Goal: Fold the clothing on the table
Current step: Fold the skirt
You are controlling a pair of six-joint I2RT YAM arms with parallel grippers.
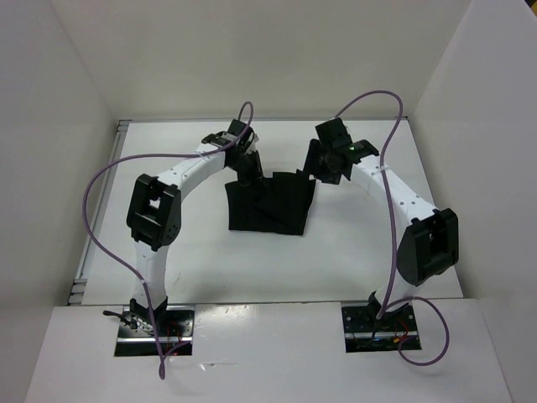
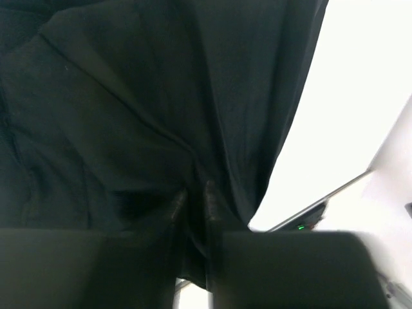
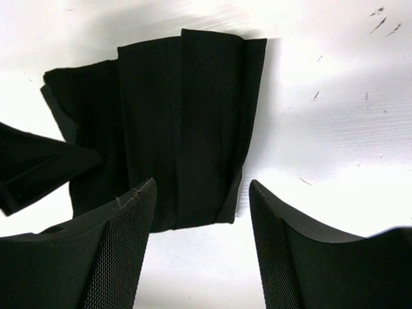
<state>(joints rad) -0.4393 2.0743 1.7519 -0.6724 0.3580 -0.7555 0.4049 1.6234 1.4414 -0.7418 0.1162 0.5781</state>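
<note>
- White walls [image 1: 59, 126] box in the white table [image 1: 201, 252]; from the top camera I see both arms arching inward from the bottom of the frame.
- At the middle of the table, between the two wrists, lies the clothing [image 1: 270, 208], a rough black square with folds running across it.
- My left gripper [image 1: 247, 172] sits at the upper left corner of the clothing, just left of frame centre.
- Through the left wrist camera, black clothing fills nearly everything except a white wedge of table at the right.
- At the bottom centre of that view the left fingers [image 2: 177, 212] stand almost together, with a ridge of clothing bunched up and pinched between them.
- My right gripper [image 1: 321, 166] hangs at the upper right corner of the clothing in the top view.
- Through the right wrist camera its fingers [image 3: 125, 248] are spread wide along the lower edge of the frame, with nothing clamped.
- The lower right corner of the clothing reaches into the gap between those tips.
- The right fingers touch neither the clothing nor the table.
- That same view shows the clothing lying flat in the upper left and centre, in long parallel panels, with bare table to its right.
- Purple cables [image 1: 96, 210] loop off both arms.
</note>
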